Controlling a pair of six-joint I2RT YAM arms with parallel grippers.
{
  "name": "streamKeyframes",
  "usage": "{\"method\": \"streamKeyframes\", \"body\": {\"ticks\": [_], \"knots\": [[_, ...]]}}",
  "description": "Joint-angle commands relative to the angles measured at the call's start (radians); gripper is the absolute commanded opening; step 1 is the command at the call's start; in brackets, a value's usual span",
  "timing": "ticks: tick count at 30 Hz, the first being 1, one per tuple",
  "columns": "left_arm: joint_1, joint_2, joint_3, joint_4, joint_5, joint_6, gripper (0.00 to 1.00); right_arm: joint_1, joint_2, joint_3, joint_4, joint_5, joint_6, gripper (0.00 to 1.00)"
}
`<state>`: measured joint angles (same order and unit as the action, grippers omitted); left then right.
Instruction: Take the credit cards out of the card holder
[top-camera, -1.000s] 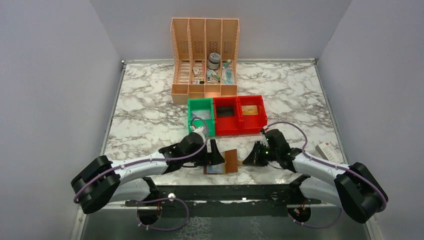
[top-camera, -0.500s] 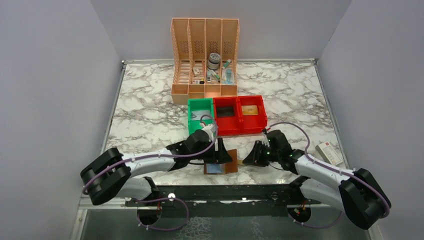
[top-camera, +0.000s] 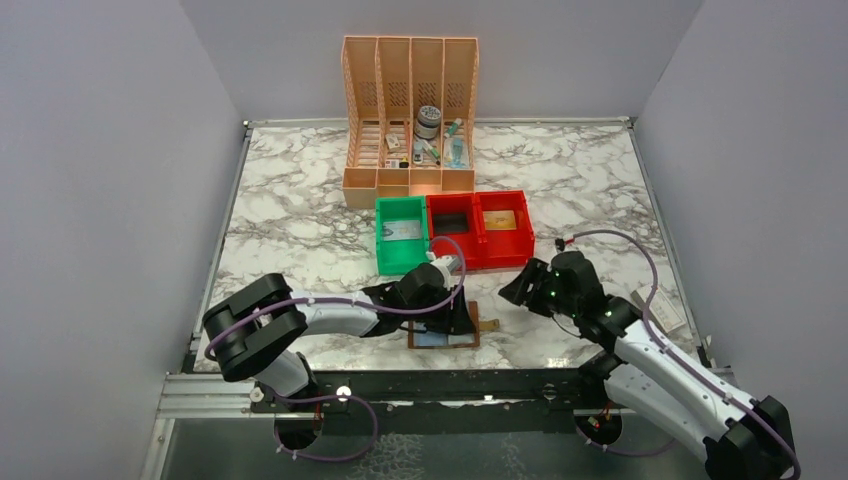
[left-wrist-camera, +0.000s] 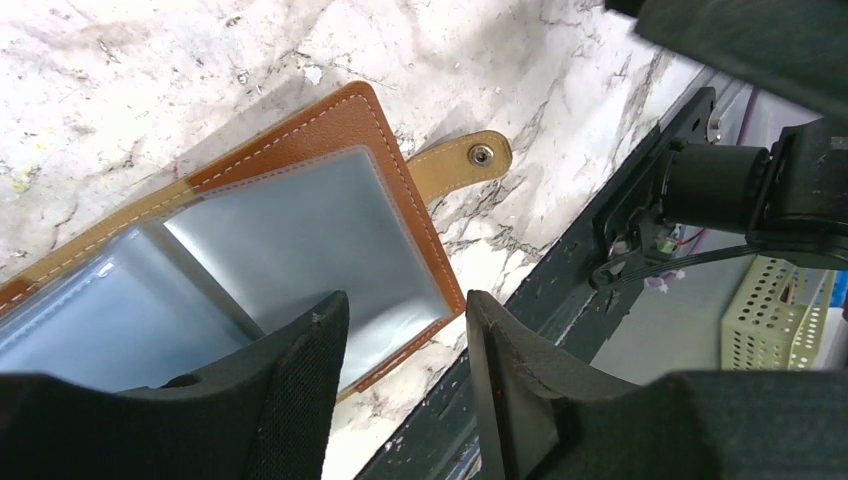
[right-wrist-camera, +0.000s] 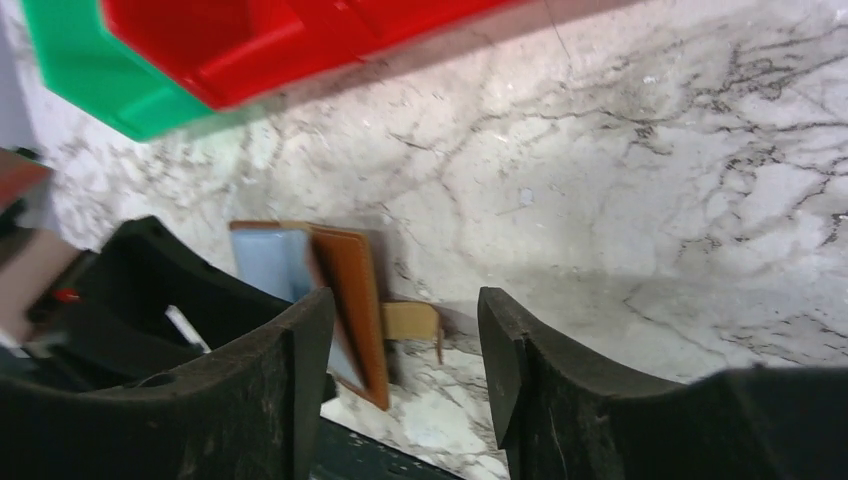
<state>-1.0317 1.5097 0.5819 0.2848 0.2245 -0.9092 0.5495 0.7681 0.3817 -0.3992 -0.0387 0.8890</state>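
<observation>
The brown card holder (top-camera: 443, 337) lies open near the table's front edge, its snap tab (top-camera: 489, 325) pointing right. In the left wrist view its clear sleeves (left-wrist-camera: 300, 235) look blank and pale blue-grey, and the tab (left-wrist-camera: 462, 162) lies flat on the marble. My left gripper (top-camera: 458, 315) hovers over the holder's right half, open (left-wrist-camera: 400, 300), with nothing between its fingers. My right gripper (top-camera: 520, 285) is open and raised off to the right; its view shows the holder (right-wrist-camera: 350, 290) beyond its open fingers (right-wrist-camera: 405, 300). A tan card (top-camera: 503, 220) lies in the red bin.
The red bin (top-camera: 480, 250) and green bin (top-camera: 385, 250) stand just behind the holder. A peach file organiser (top-camera: 410, 120) with small items is at the back. A white box (top-camera: 660, 305) lies by the right edge. The dark front rail (top-camera: 450, 385) runs right below the holder.
My right gripper opened, let go of the holder's right flap and drew back up to the right. The flap dropped down. My left gripper slid right over the holder and its jaws narrowed.
</observation>
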Motion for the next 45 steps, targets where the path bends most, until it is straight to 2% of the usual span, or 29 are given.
{"method": "streamKeyframes", "body": {"ticks": [1,5,7,10,13,18,23,31,35,41,45], "knots": [[-0.017,0.009,0.0,0.03,-0.036,0.017,0.47,-0.003,-0.054,0.054,-0.046,0.05,-0.013,0.44],[-0.025,0.011,-0.022,0.03,-0.045,0.019,0.36,-0.002,-0.017,0.049,0.1,-0.185,-0.051,0.17],[-0.027,0.016,-0.03,0.03,-0.042,0.021,0.28,-0.002,0.043,0.05,0.164,-0.285,-0.047,0.09],[-0.031,0.021,-0.035,0.032,-0.038,0.024,0.26,-0.002,0.153,0.067,0.224,-0.403,-0.073,0.06],[-0.038,0.031,-0.023,0.038,-0.014,0.041,0.3,-0.002,0.248,0.08,0.273,-0.499,-0.098,0.06],[-0.049,0.066,0.004,0.04,0.001,0.056,0.33,0.0,0.331,0.064,0.366,-0.607,-0.106,0.06],[-0.057,0.075,-0.002,0.04,-0.017,0.041,0.33,0.0,0.384,0.063,0.357,-0.557,-0.098,0.06],[-0.059,0.019,-0.045,0.039,-0.03,0.037,0.32,0.005,0.536,0.07,0.426,-0.573,-0.133,0.06],[-0.059,-0.009,-0.05,0.019,-0.031,0.047,0.32,0.01,0.626,0.109,0.39,-0.522,-0.202,0.05],[-0.059,-0.113,-0.042,-0.117,-0.118,0.07,0.34,0.02,0.656,0.125,0.282,-0.358,-0.261,0.04],[-0.057,-0.248,-0.047,-0.267,-0.252,0.082,0.45,0.022,0.649,0.102,0.282,-0.338,-0.265,0.04]]}}
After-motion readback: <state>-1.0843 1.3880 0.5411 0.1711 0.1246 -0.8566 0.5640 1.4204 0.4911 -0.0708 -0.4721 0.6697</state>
